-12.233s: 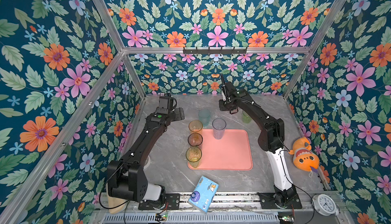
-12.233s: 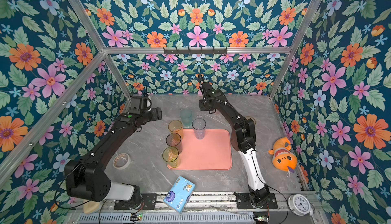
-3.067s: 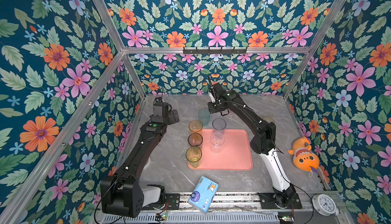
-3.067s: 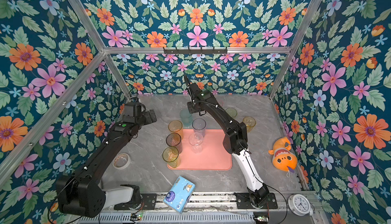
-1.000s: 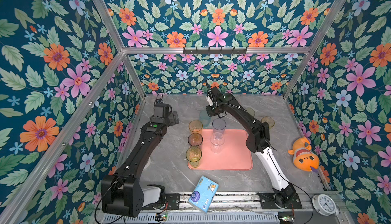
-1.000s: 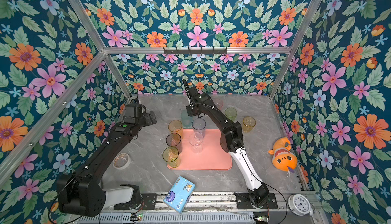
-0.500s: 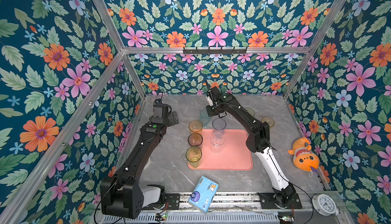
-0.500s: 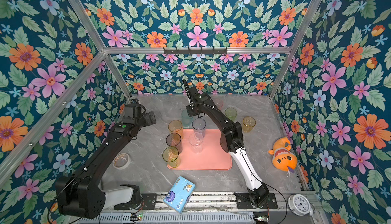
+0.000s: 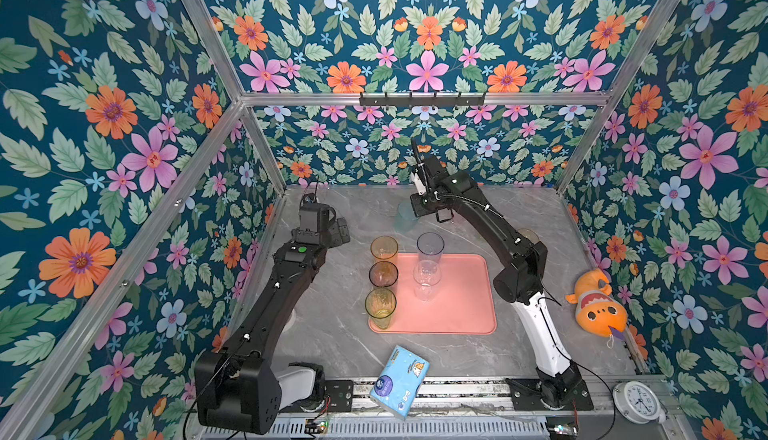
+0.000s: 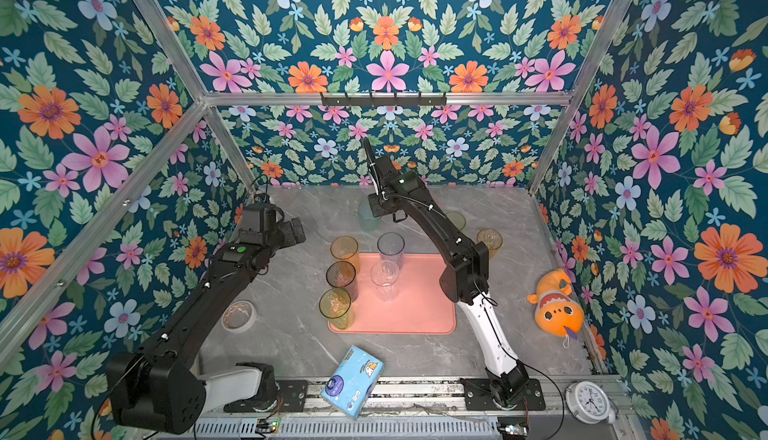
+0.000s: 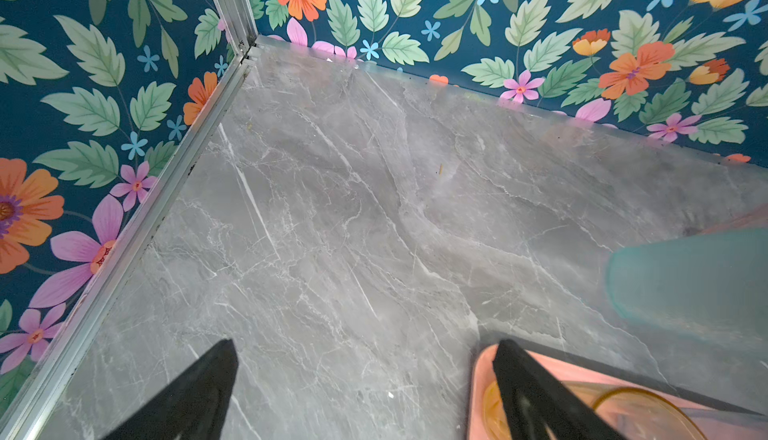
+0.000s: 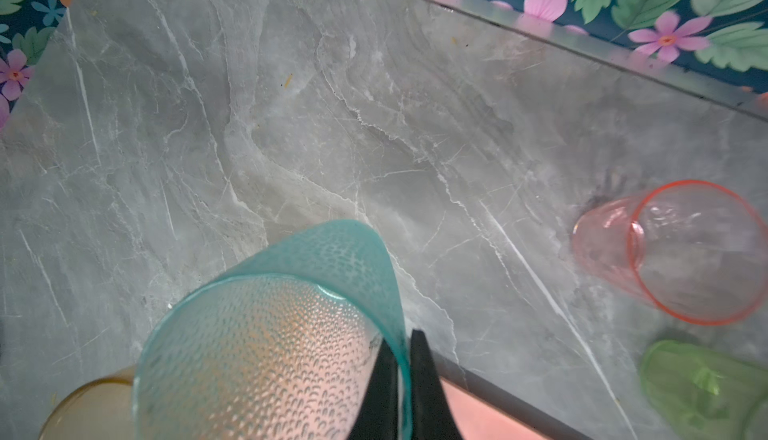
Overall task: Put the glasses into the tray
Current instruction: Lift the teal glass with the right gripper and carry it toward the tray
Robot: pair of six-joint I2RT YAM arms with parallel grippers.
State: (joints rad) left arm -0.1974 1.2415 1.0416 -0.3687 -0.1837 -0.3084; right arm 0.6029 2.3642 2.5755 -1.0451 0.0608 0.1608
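Right tool (image 12: 401, 338) grips one teal tumbler (image 12: 270, 334) — five by one tray (image 9: 457, 300).

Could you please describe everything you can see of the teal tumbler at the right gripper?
The teal tumbler is translucent, plastic-looking, with a dimpled, scale-like wall and a smooth rim. It is empty, mouth up. The right gripper is shut on its rim, one finger inside, one outside. In both top views it is beyond the far edge of the tray. Whether it rests on the table cannot be told.

Teal glass (image 9: 402, 217) is beyond the salmon tray (image 9: 465, 305), clear glass (image 9: 426, 280) upright inside
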